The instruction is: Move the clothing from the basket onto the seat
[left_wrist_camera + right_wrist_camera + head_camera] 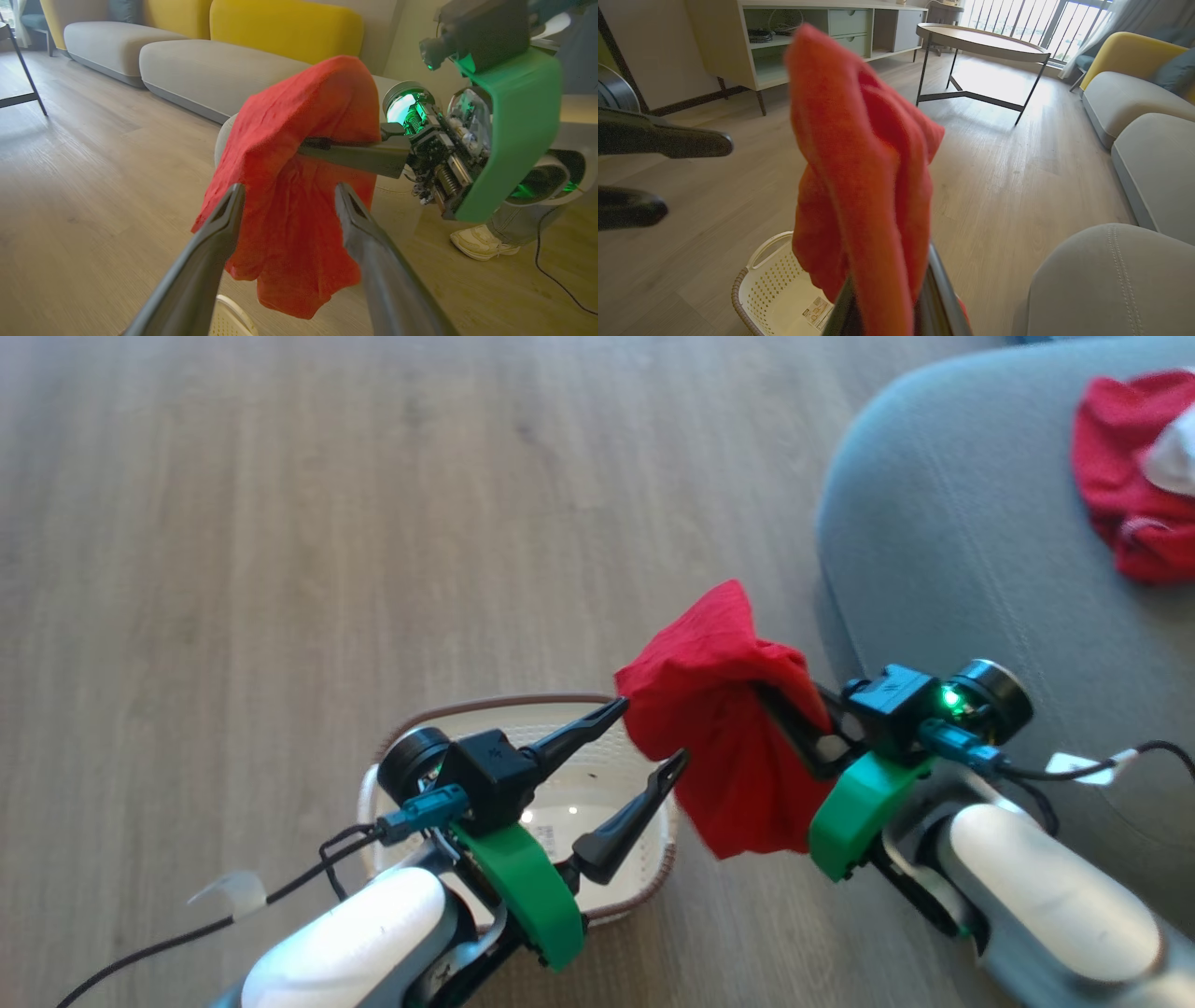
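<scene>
My right gripper point(777, 698) is shut on a plain red garment point(728, 737), which drapes over its fingers in the air between the basket and the seat. The cream basket point(504, 702) sits on the floor below my left gripper point(652, 733). That gripper stands open with nothing in it, its tips just beside the hanging cloth point(289, 140). The basket point(770, 280) shows a bare bottom with a label. A second red garment with white parts point(1130, 476) lies on the grey seat point(952, 569) at the upper right.
Wooden floor surrounds the basket. A person's shoe point(483, 242) stands near a cable behind my right arm. A round metal-legged table point(980, 42) and a sideboard point(808, 32) are farther off. Grey sofas with yellow backs point(210, 70) line the wall.
</scene>
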